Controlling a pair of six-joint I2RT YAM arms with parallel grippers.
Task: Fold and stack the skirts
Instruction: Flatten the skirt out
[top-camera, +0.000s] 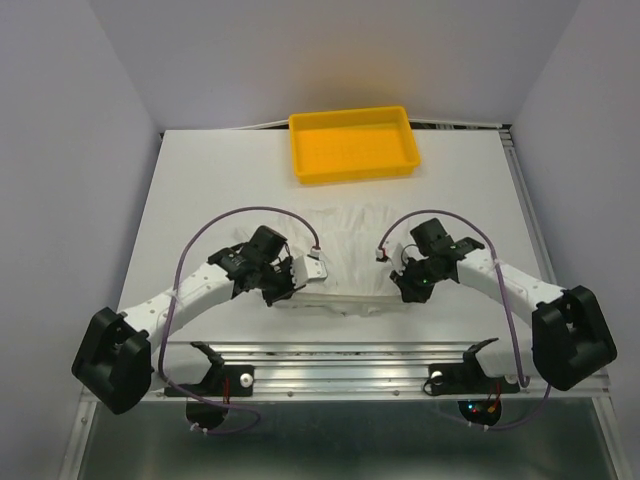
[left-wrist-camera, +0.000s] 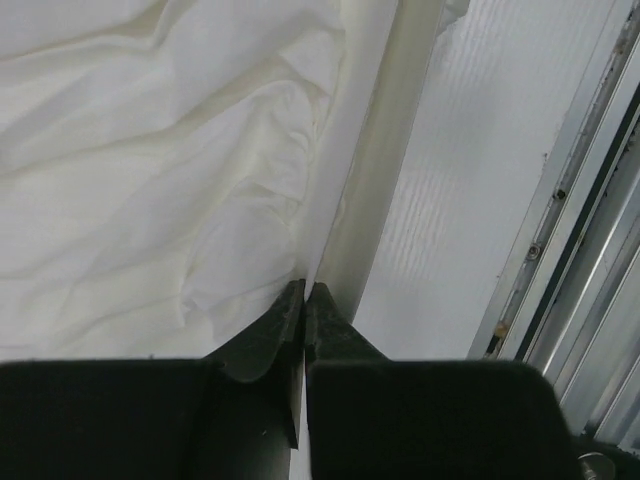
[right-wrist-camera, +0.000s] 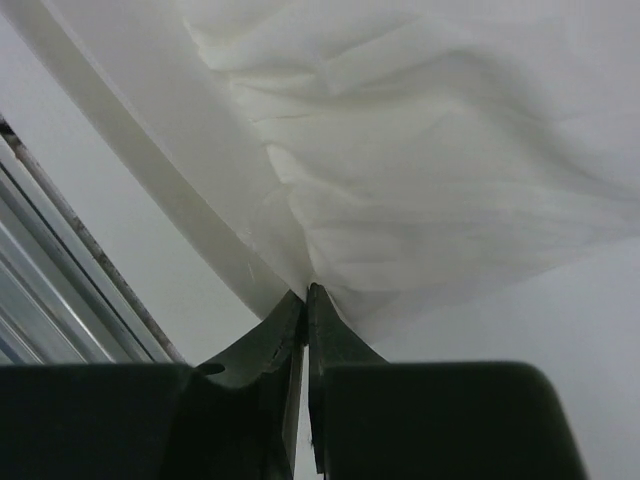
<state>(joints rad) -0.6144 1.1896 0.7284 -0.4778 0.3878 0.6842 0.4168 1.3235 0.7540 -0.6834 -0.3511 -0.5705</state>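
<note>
1 skirt (top-camera: 345, 250) in view: white, pleated, spread flat on table (top-camera: 200, 180), near front edge, btw L arm (top-camera: 185, 290) & R arm (top-camera: 510, 285). 1 yellow tray (top-camera: 345, 116) at far edge, apart from skirt. 2 grips: L jaws clenched on skirt's near band at L end, R jaws clenched on same band at R end.

Bright, even, diffuse from overhead in the top view; only faint soft shadows beneath the arms (top-camera: 190, 290). White skirt (top-camera: 345, 250) almost lost against the white surface (top-camera: 200, 190), folds low in contrast. Dimmer and greyer in the wrist views; left gripper (left-wrist-camera: 304, 292) and right gripper (right-wrist-camera: 306, 295) at 6 o'clock dark, blurred, without detail.
</note>
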